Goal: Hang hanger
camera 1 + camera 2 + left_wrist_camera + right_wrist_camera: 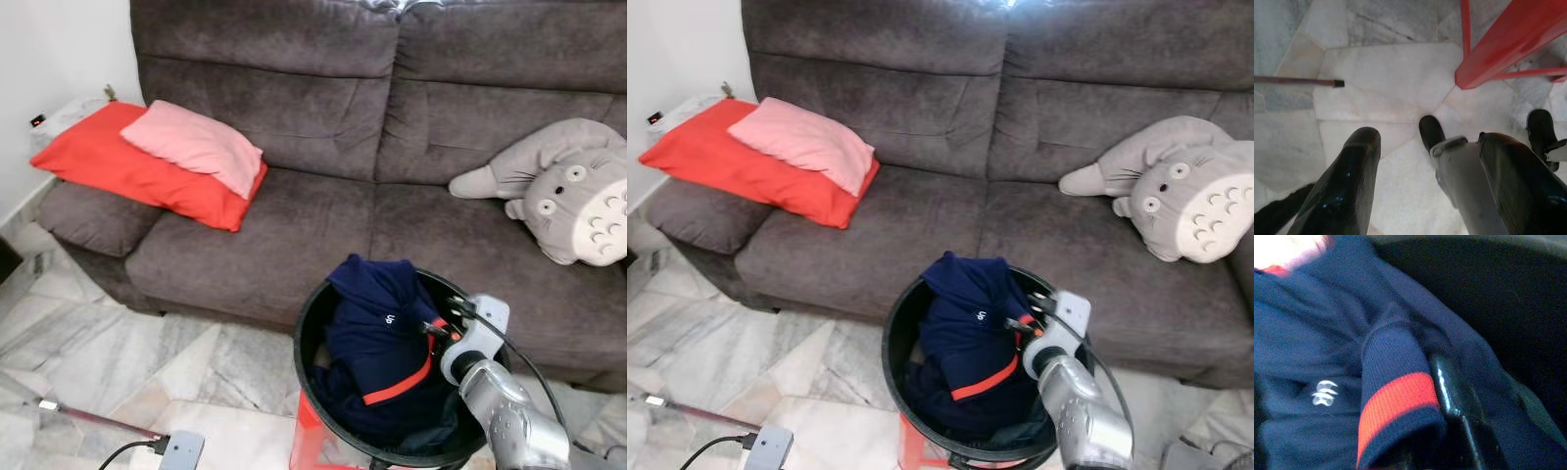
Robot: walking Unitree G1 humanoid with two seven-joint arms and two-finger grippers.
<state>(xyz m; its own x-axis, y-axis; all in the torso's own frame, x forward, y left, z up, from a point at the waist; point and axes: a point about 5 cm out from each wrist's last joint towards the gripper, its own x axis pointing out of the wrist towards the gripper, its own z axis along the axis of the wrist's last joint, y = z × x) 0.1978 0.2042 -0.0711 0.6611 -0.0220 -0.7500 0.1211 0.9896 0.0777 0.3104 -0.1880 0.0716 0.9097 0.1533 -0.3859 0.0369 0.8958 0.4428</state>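
Your right gripper (435,329) is down inside the black basket (306,338), which stands on a red stool (306,441) in front of the dark grey sofa (294,117). Its fingers (1447,387) are pinched on the navy garment (377,333) that fills the basket; the right wrist view shows a ribbed navy cuff with a red stripe (1396,399) held against one black finger, beside a small white logo (1324,392) on the cloth. No hanger can be made out; the garment in the basket is what you have in hand.

Your left gripper (1420,191) hangs idle over the marble floor (1381,83), its two black fingers spread wide apart and holding nothing, with the stool's red leg (1508,44) near it.

On the sofa lie a pink pillow (196,145) on top of a red pillow (118,162) at your left, and a grey plush toy (563,191) at your right. The grey piece with a cable (179,450) is part of your left gripper.
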